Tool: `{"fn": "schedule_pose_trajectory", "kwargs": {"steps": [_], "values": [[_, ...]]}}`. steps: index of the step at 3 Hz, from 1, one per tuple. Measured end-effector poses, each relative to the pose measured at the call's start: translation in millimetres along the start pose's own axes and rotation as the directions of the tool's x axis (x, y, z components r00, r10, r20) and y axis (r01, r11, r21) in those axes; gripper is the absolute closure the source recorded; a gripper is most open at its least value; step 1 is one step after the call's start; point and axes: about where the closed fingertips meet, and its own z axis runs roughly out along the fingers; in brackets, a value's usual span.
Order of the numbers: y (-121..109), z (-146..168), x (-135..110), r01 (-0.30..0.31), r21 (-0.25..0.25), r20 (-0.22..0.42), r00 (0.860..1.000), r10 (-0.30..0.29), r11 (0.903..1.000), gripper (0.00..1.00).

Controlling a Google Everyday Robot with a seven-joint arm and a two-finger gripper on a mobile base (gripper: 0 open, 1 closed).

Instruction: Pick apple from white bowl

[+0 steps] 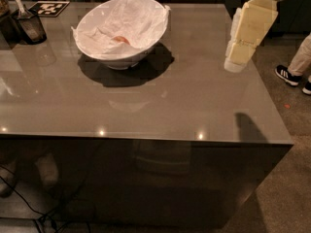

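Observation:
The white bowl (pixel 121 33) stands on the grey table at the back left of centre, lined with crumpled white paper. The apple (pixel 121 40) shows as a small reddish-orange patch among the paper inside the bowl, mostly hidden. My gripper (pixel 238 59) with cream-yellow pads hangs over the table's right edge, well to the right of the bowl and above the surface, pointing down. Nothing shows in it.
A small dark cup (pixel 30 27) with a utensil stands at the back left, next to a black-and-white marker tag (pixel 48 8). A person's shoes (pixel 287 75) are on the carpet right of the table (pixel 160 106).

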Motion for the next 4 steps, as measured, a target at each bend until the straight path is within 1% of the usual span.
{"fn": "schedule_pose_trajectory", "kwargs": {"steps": [1, 2, 3, 4], "values": [[-24, 14, -31, -0.022, -0.02, 0.045, 0.999, 0.022, 0.9996, 0.0], [-65, 33, -81, -0.021, -0.016, 0.066, 0.998, 0.022, 0.9997, 0.0], [-76, 22, -112, 0.003, 0.027, 0.131, 0.991, -0.007, 0.9996, 0.0], [-76, 23, -112, 0.003, 0.027, 0.132, 0.991, -0.007, 0.9996, 0.0]]}}
